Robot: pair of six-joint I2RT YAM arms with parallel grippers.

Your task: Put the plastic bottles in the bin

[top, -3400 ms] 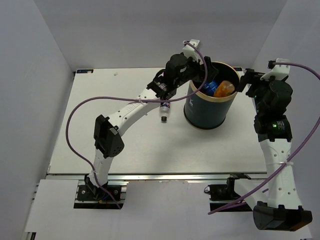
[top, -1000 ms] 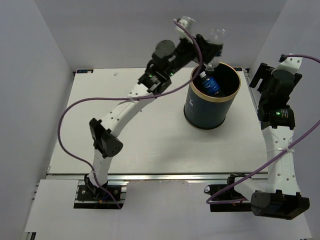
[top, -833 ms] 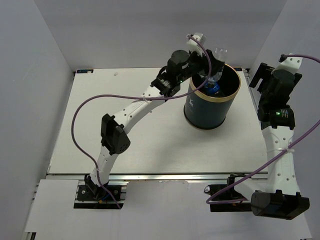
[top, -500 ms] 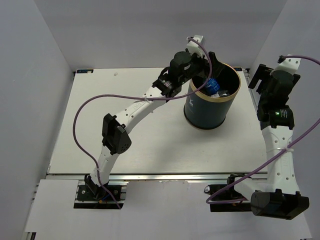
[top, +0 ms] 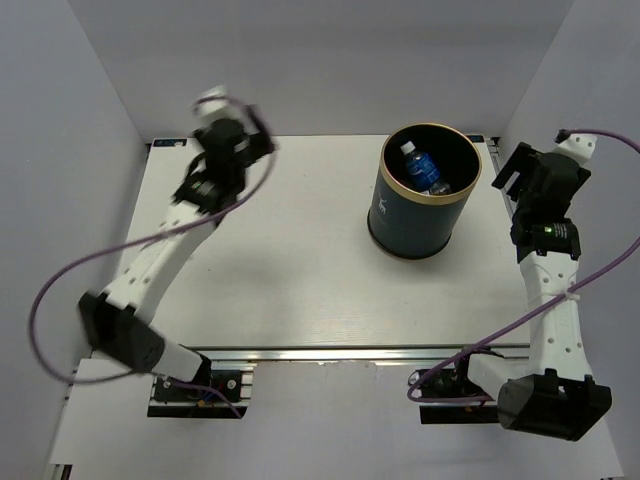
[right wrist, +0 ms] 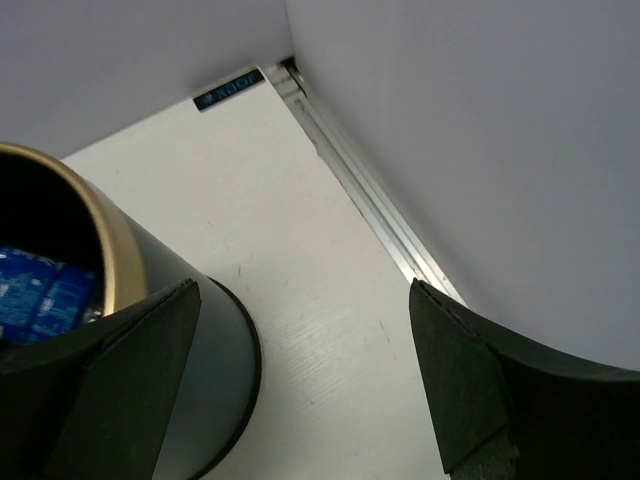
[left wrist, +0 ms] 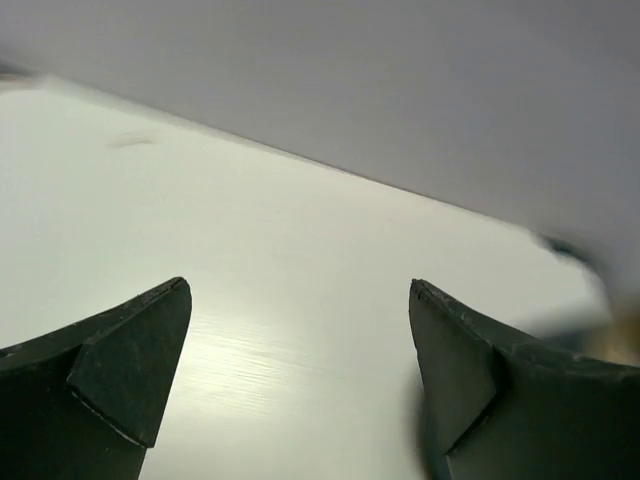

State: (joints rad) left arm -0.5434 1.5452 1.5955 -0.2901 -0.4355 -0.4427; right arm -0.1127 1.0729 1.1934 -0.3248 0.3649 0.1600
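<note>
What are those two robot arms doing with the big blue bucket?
They are putting plastic bottles into the bin. Some lie inside it, one with a blue label on top, and none shows on the table. The left arm is over the far left corner, its jaws open and empty. The right arm hangs beside the bin, jaws open and empty too.

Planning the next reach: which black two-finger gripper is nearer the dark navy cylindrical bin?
The right gripper, beside the bin; the left gripper is over the far-left table corner.
</note>
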